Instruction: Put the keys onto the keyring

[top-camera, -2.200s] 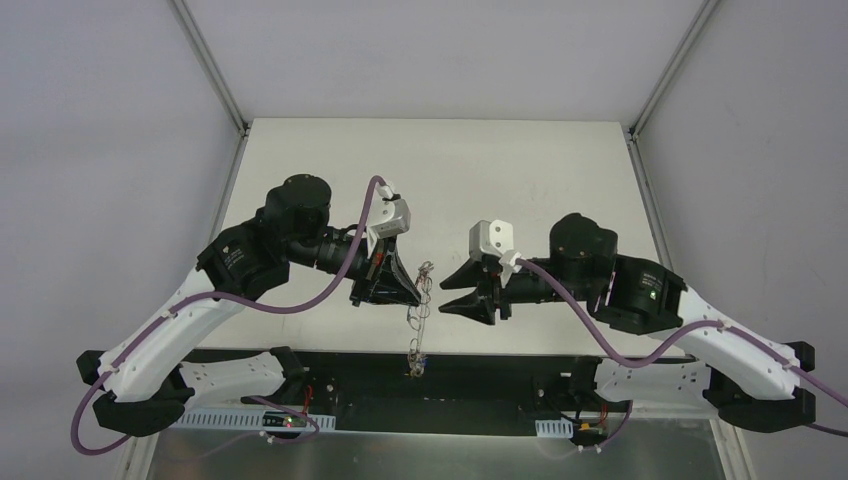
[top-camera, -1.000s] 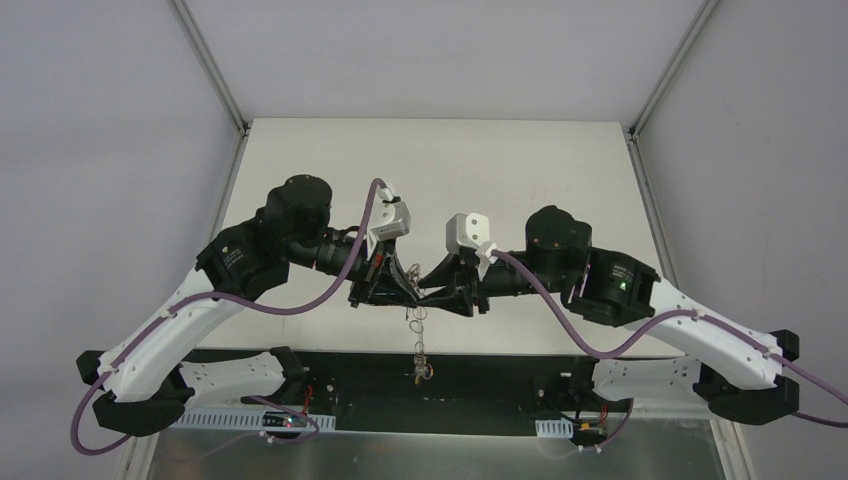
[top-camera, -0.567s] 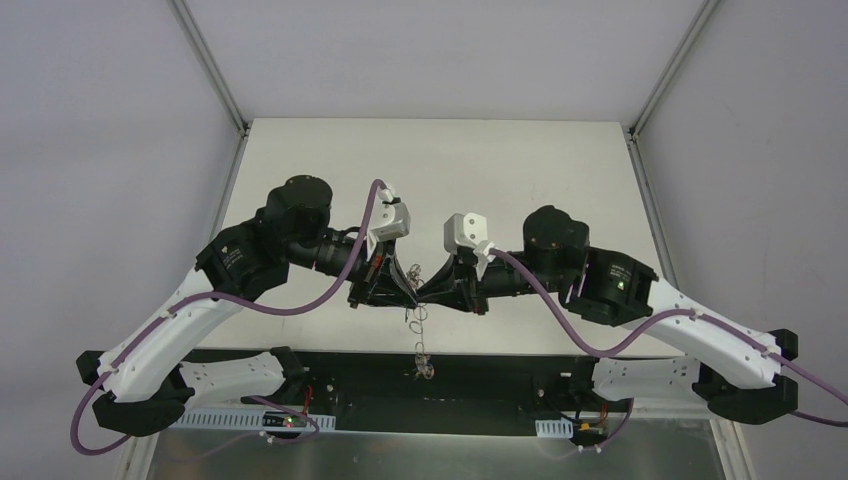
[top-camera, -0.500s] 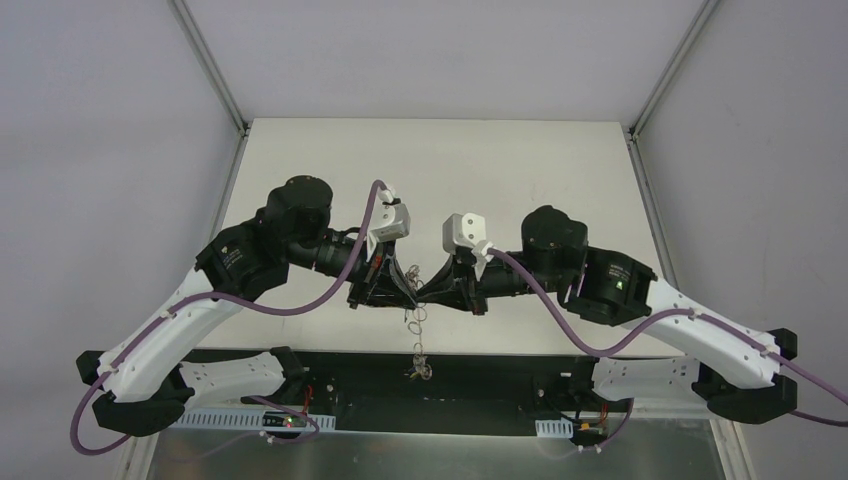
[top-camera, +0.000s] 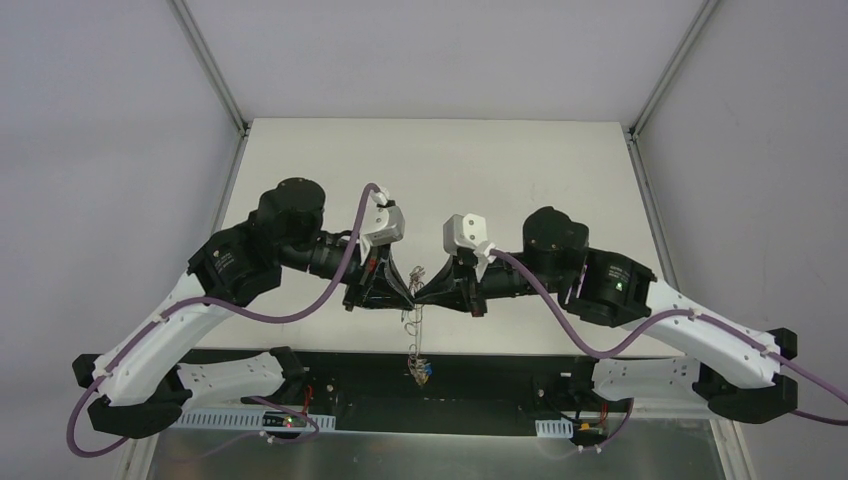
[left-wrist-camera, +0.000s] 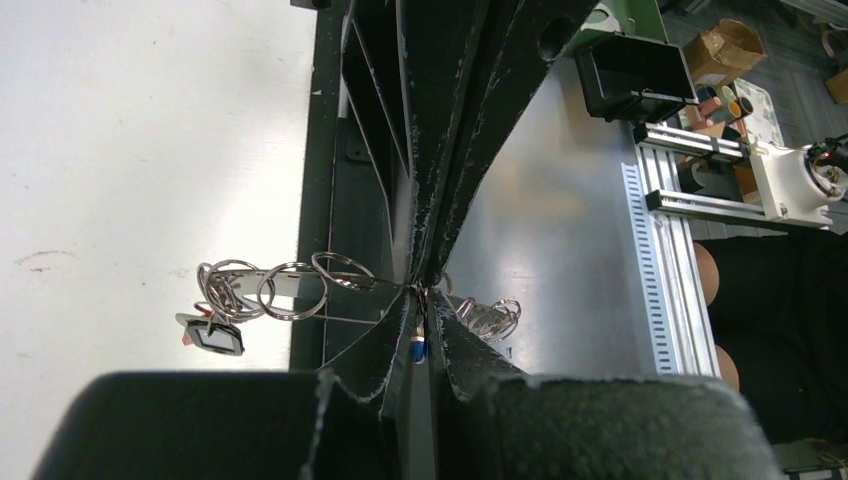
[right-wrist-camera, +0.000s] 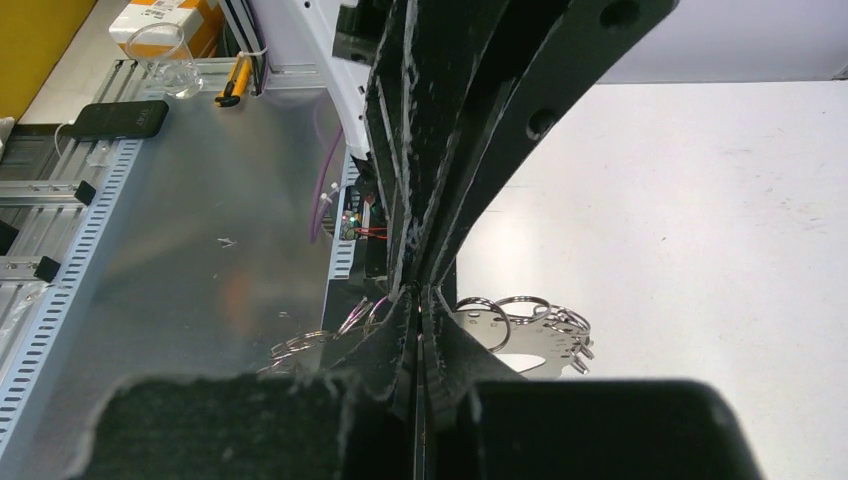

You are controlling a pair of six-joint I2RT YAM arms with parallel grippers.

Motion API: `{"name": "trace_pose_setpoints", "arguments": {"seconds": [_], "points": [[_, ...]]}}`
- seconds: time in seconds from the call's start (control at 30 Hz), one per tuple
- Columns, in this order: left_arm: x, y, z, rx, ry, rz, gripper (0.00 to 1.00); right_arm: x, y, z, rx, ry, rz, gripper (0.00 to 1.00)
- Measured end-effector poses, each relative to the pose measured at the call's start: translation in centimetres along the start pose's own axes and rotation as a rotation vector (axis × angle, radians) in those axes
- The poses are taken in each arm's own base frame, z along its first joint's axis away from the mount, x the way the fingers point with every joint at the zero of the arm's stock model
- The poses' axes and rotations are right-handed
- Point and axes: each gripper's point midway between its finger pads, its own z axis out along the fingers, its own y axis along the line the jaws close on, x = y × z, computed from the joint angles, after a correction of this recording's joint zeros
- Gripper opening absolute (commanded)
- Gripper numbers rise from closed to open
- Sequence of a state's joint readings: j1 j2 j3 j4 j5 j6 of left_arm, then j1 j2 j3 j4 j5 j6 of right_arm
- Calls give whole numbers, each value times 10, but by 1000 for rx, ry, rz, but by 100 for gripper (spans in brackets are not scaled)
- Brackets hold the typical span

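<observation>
Grey walls close in a white worktop (top-camera: 440,170), above whose near edge the two arms meet tip to tip. The left end effector (top-camera: 408,296) is pinched tight on a thin silvery keyring plate (top-camera: 414,322). The right end effector (top-camera: 424,296) is clamped just as narrow, touching it and apparently on the same plate. The plate's small metal rings (left-wrist-camera: 270,290) fan out to either side, and the rest dangles towards the arm bases. Tiny silvery keys with coloured plastic heads (top-camera: 419,370) hang at its low end.

With both grips so close together, any pull apart could twist the metal plate or drag it out of one pinch. A swing could tangle the rings.

No container sits on the worktop. A clear beaker (right-wrist-camera: 168,68) beyond the edge looks empty.
</observation>
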State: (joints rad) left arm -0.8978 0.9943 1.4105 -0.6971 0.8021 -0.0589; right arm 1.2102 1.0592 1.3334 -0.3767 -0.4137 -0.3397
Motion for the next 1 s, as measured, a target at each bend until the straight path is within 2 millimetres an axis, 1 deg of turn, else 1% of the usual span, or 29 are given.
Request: {"name": "trace_pose_setpoints", "arguments": {"seconds": [0.07, 0.17, 0.27, 0.37, 0.5, 0.6, 0.8, 1.0], "points": [[-3, -1, -2, 0, -9, 13, 16, 0, 1, -2, 7, -13, -3, 0], [-13, -7, -7, 1, -42, 52, 25, 8, 2, -6, 23, -9, 1, 0], [-21, -14, -16, -3, -83, 99, 27, 13, 0, -9, 46, -12, 3, 0], [-28, -19, -23, -13, -124, 136, 29, 12, -3, -13, 72, -36, 2, 0], [-41, -24, -28, -12, -192, 193, 31, 4, -6, -21, 111, -100, 0, 0], [-41, -24, -28, -13, -225, 212, 32, -6, -8, -26, 137, -163, -3, 0], [-44, -11, -20, -43, -276, 225, 34, -25, -12, -35, 183, -300, -7, 0], [-52, -2, -11, -48, -308, 224, 35, -34, -17, -35, 206, -362, 3, 0]]}}
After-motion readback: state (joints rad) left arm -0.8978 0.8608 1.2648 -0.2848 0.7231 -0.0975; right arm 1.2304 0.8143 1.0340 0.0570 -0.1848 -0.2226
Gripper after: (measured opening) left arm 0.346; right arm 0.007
